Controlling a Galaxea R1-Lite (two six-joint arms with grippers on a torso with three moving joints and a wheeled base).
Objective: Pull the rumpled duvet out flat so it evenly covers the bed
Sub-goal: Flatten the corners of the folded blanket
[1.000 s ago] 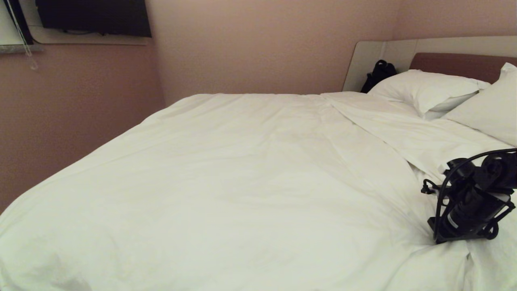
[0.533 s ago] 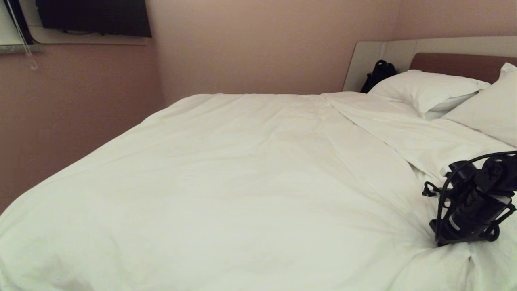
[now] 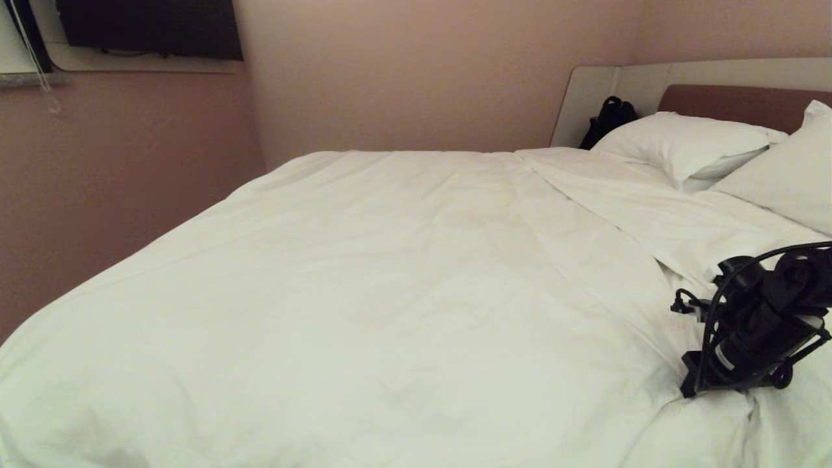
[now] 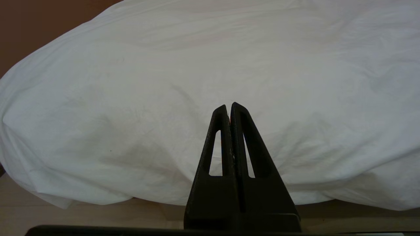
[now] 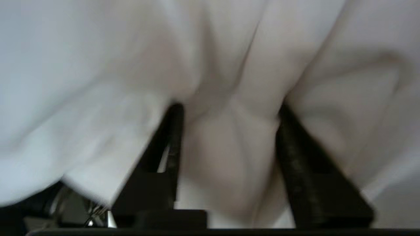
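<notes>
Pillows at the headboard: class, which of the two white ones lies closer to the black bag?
The flatter pillow, lying just beside the black bag at the headboard's corner. The other pillow sits at the picture's right edge, farther from the bag.

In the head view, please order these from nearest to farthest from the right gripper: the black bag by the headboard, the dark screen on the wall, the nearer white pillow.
From the right gripper:
1. Nearer white pillow, right edge.
2. Black bag, by the headboard.
3. Dark screen, upper left wall.
</notes>
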